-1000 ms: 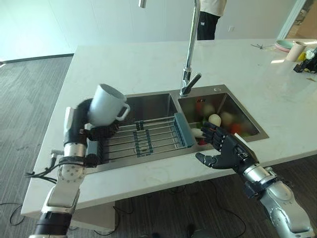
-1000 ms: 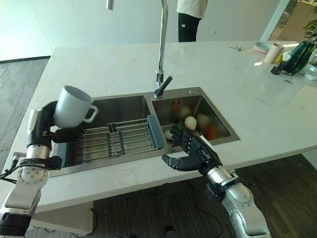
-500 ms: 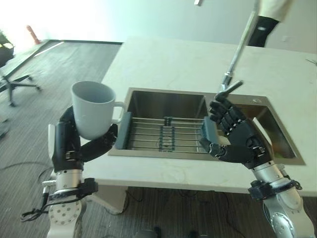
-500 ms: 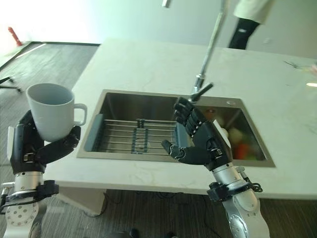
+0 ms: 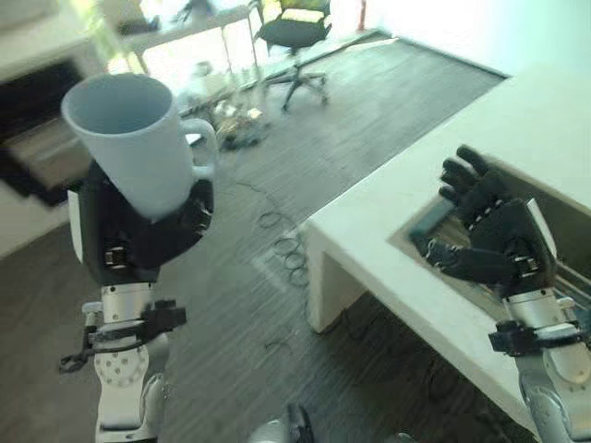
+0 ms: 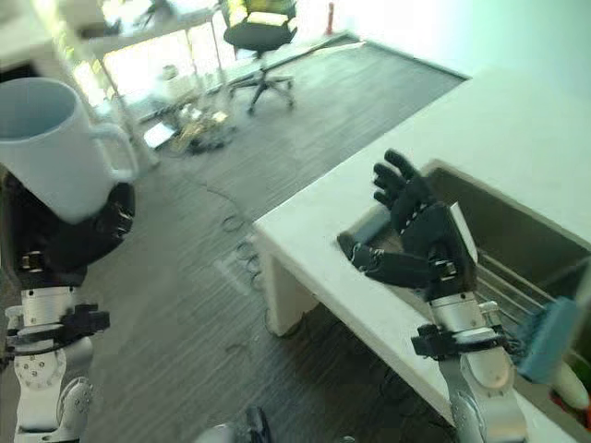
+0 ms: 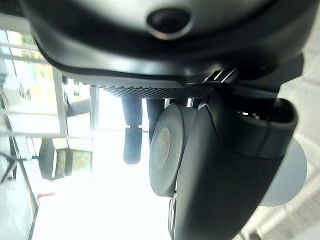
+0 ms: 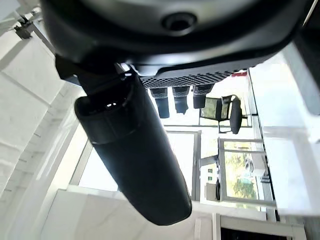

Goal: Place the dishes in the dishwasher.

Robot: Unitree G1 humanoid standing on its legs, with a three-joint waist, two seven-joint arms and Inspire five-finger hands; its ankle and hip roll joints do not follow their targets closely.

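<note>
My left hand (image 5: 138, 242) grips the white mug (image 5: 138, 138) from below, fingers curled round its base — the base itself shows between my thumb and palm. The mug stands nearly upright, tipped a little, handle toward the counter (image 5: 388, 249), well out to the left of it over the grey plank floor (image 5: 305, 138). I see nothing inside it. An office chair (image 5: 294, 32) stands far beyond. My right hand (image 5: 494, 245) hangs spread and empty above the counter's edge, beside the sink (image 6: 517, 242), which is cut off; a blue-ended rack (image 6: 554, 337) lies in it.
</note>
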